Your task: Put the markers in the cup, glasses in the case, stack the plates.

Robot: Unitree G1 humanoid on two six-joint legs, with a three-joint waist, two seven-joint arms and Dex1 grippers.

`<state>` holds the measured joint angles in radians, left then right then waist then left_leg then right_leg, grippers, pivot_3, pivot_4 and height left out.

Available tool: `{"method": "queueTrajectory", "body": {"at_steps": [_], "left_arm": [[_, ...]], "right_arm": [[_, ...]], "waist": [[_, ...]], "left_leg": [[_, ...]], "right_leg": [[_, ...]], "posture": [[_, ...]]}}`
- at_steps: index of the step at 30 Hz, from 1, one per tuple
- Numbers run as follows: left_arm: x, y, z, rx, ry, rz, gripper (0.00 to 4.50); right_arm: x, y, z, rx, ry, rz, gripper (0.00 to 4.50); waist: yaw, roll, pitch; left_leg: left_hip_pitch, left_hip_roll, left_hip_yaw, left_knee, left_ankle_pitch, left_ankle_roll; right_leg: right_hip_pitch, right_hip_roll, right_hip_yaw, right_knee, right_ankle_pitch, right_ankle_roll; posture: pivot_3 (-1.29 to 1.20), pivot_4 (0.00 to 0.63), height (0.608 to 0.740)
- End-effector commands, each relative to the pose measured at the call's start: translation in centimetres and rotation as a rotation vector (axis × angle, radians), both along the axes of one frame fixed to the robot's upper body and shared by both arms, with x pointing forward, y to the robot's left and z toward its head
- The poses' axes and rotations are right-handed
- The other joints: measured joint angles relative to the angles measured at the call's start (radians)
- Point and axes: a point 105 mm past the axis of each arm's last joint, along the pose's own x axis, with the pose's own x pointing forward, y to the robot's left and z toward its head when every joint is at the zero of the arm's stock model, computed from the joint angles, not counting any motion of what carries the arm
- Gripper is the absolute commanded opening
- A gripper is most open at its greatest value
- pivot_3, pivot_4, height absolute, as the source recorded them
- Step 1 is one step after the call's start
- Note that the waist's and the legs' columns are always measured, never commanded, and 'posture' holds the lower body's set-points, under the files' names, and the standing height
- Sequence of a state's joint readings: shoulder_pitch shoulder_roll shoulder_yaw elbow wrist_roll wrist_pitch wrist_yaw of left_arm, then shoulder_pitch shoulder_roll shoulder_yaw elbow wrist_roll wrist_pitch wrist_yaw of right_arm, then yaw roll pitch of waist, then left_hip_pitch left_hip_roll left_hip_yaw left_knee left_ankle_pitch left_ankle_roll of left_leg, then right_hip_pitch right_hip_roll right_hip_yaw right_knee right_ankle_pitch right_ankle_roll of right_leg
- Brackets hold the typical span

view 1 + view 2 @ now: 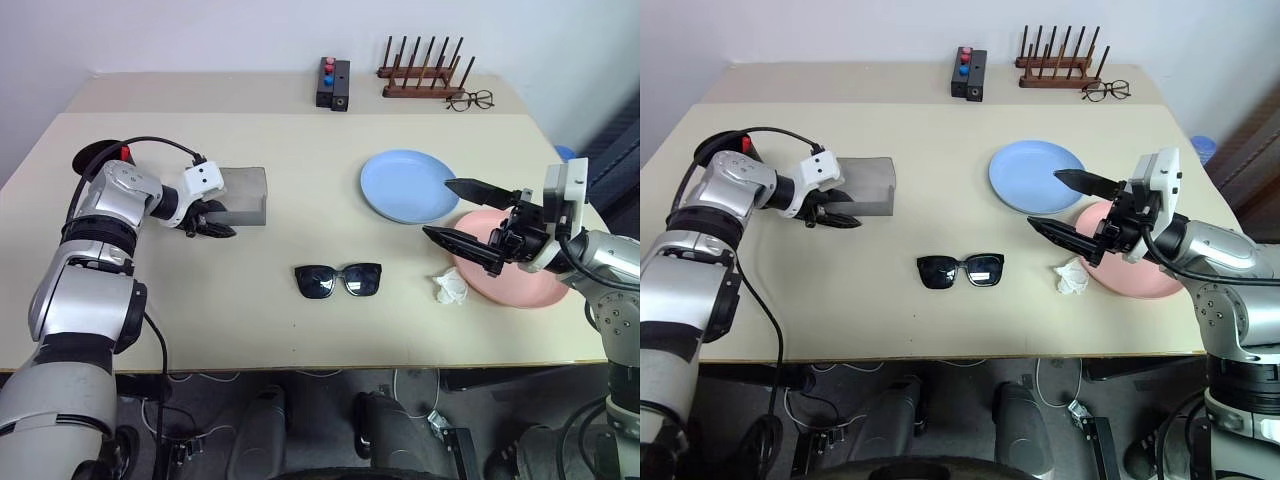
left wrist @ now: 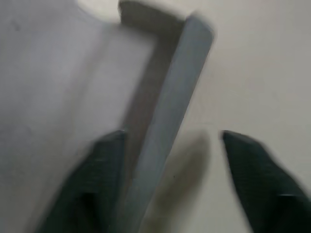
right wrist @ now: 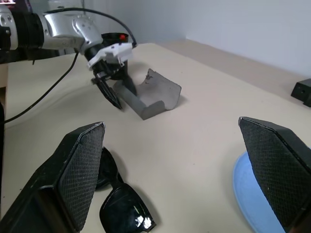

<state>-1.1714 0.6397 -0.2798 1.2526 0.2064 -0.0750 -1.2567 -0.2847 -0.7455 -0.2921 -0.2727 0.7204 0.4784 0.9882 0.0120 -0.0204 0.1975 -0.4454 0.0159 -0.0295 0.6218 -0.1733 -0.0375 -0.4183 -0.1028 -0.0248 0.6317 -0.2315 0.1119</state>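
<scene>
The grey case [image 1: 243, 192] lies open at the table's left, lid raised. My left gripper [image 1: 212, 222] is at its front wall [image 2: 170, 121]; the fingers are apart and straddle that wall, with a gap on one side. The black sunglasses [image 1: 338, 280] lie folded mid-table near the front. The light blue plate [image 1: 408, 185] sits right of centre, and the salmon pink plate [image 1: 520, 285] is next to it at the front right. My right gripper [image 1: 436, 208] hovers open over the pink plate's left rim, holding nothing. The black cup [image 1: 88, 160] is mostly hidden behind my left forearm, a red marker cap [image 1: 127, 152] beside it.
A crumpled white paper [image 1: 450, 288] lies by the pink plate's left edge. At the back stand a wooden peg rack [image 1: 425, 75], thin clear spectacles [image 1: 470, 100] and a small black box with red and blue knobs [image 1: 333, 82].
</scene>
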Motion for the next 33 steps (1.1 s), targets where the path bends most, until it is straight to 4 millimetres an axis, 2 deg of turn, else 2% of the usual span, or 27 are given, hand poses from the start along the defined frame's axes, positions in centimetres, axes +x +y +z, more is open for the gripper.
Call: {"method": "queueTrajectory", "body": {"at_steps": [1,3,8,12,17,20,26,30,33], "left_arm": [[-0.2,0.4,-0.6,0.022,0.014,0.009,1.09],[-0.2,0.3,-0.6,0.011,0.019,0.006,0.04],[-0.6,-0.1,0.4,-0.059,0.050,-0.019,0.01],[-1.5,-1.3,2.3,-0.167,0.102,-0.114,0.01],[-3.2,-1.5,3.7,-0.171,0.153,-0.222,0.01],[-5.7,-0.7,4.2,-0.116,0.190,-0.278,0.01],[-10.7,0.0,3.6,-0.004,0.287,-0.402,0.01],[-12.2,-0.4,3.0,0.005,0.304,-0.447,0.01],[-13.1,0.5,2.1,0.080,0.309,-0.457,0.01]], "right_arm": [[-0.4,0.2,1.5,-0.002,-0.072,0.008,4.50],[-0.4,0.3,1.5,-0.003,-0.073,0.009,4.50],[-0.1,0.5,1.5,0.001,-0.077,0.010,4.50],[0.0,0.7,1.5,0.004,-0.078,0.015,4.50],[-0.1,0.9,1.5,0.006,-0.075,0.020,4.50],[-0.1,0.8,1.4,0.004,-0.071,0.021,4.50],[-1.3,1.2,0.5,-0.034,-0.025,0.095,4.50],[-2.2,1.4,0.3,-0.055,-0.010,0.142,4.50],[-3.3,1.9,0.0,-0.082,0.000,0.200,4.50]], "waist": [[0.000,0.000,0.000],[0.000,0.000,0.000],[0.000,0.000,0.000],[0.000,0.000,0.000],[-0.002,0.000,0.000],[-0.020,0.001,0.000],[-0.023,0.001,0.000],[-0.018,0.001,0.000],[-0.020,0.001,0.000]], "left_leg": [[0.000,0.000,0.000,0.000,0.000,0.000],[0.000,0.000,0.000,0.000,0.000,0.000],[0.001,0.000,0.000,0.000,0.000,0.000],[0.001,0.000,0.000,0.000,0.000,0.000],[0.000,0.000,0.000,0.001,0.000,0.000],[0.001,0.001,-0.001,-0.001,0.000,0.000],[0.002,0.001,0.000,-0.003,0.000,0.000],[0.002,0.001,0.000,-0.002,0.000,0.000],[0.002,0.001,0.000,-0.002,0.000,0.000]], "right_leg": [[0.000,0.000,0.000,0.000,0.000,0.000],[0.000,0.000,0.000,0.000,0.000,0.000],[0.001,0.000,0.000,0.000,0.000,0.000],[0.001,0.000,0.000,0.000,0.000,0.000],[0.001,0.000,0.000,0.000,0.000,-0.001],[0.000,0.000,0.001,0.000,-0.001,-0.002],[0.000,0.000,0.001,0.000,-0.002,-0.004],[0.001,0.000,0.001,-0.001,-0.002,-0.005],[0.001,0.000,0.001,-0.001,-0.002,-0.005]], "posture": [[0.00,0.150,0.740],[0.00,0.150,0.740],[0.00,0.150,0.740],[0.00,0.150,0.740],[0.00,0.150,0.740],[0.00,0.150,0.740],[0.00,0.150,0.740],[0.00,0.150,0.740],[0.00,0.150,0.740]]}}
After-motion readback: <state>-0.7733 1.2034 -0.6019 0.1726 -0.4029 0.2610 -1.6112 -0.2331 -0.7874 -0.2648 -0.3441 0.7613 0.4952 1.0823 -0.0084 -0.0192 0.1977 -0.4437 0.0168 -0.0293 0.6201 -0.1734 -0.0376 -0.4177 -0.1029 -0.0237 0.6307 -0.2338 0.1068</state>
